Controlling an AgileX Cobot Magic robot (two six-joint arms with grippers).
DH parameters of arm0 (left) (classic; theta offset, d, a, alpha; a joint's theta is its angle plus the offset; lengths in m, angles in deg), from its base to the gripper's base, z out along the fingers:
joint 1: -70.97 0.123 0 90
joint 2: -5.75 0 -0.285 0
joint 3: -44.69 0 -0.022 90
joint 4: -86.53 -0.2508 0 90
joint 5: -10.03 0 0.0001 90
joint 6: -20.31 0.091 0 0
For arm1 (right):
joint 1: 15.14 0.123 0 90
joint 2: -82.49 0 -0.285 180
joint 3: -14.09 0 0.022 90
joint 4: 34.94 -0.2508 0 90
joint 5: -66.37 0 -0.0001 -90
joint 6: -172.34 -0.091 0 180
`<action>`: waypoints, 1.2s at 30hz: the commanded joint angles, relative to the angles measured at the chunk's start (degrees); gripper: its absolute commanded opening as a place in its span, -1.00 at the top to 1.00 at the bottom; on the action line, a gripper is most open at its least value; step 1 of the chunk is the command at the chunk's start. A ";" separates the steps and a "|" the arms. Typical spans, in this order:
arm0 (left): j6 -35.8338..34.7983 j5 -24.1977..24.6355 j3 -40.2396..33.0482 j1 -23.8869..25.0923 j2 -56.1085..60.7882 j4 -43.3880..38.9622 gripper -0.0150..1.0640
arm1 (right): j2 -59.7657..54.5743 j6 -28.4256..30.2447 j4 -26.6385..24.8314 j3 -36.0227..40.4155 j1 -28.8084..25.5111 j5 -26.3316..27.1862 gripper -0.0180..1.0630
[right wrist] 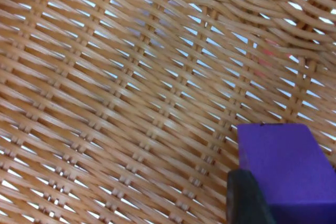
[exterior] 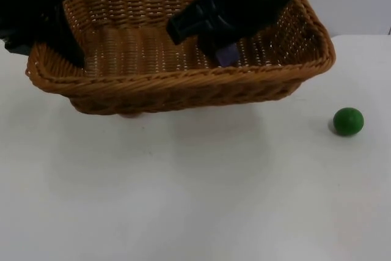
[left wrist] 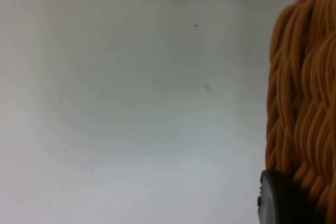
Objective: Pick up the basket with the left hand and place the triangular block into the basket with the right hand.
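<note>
The right gripper (exterior: 225, 53), at upper centre, holds the purple block (right wrist: 286, 169) in closed jaws just above the floor of the basket (exterior: 183, 80). The left gripper (exterior: 64, 47) clamps its left rim.

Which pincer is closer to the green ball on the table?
The right pincer. It is inside the basket, holding the purple block, on the green ball's side. The left pincer grips the basket's far end.
</note>
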 commanded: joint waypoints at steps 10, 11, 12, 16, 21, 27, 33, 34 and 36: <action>-0.53 -0.37 0.57 -0.18 0.81 2.03 0.97 | 0.14 -0.40 0.35 0.05 0.11 -0.45 0.50; -0.53 -0.48 0.57 -0.18 0.81 2.03 0.97 | 0.14 -0.26 0.35 0.05 0.11 -0.45 0.34; -0.53 -0.48 0.57 -0.18 0.81 1.86 0.97 | 0.24 -0.26 0.35 0.05 0.11 -0.35 0.11; -0.53 -0.48 0.57 -0.18 0.81 1.80 0.97 | 0.77 -0.26 0.35 -0.06 0.11 -0.08 -0.39; -0.53 -0.58 0.57 -0.18 0.81 1.82 0.97 | 2.65 -0.02 0.45 -0.06 0.11 0.29 -0.83; -0.53 -0.58 0.57 -0.18 0.81 1.82 0.97 | 8.46 -0.02 0.59 -0.14 0.22 2.23 -0.85; -0.53 -0.47 0.57 -0.18 0.81 1.82 0.97 | 15.61 -0.02 0.70 -0.14 0.22 2.98 -0.85; -0.53 -0.36 0.57 -0.18 0.81 1.82 0.97 | 17.13 -0.02 1.14 -0.14 0.22 2.98 -0.85; -0.53 -0.36 0.57 -0.18 0.81 1.82 0.97 | 21.70 -0.55 3.27 -0.14 0.22 2.59 -0.85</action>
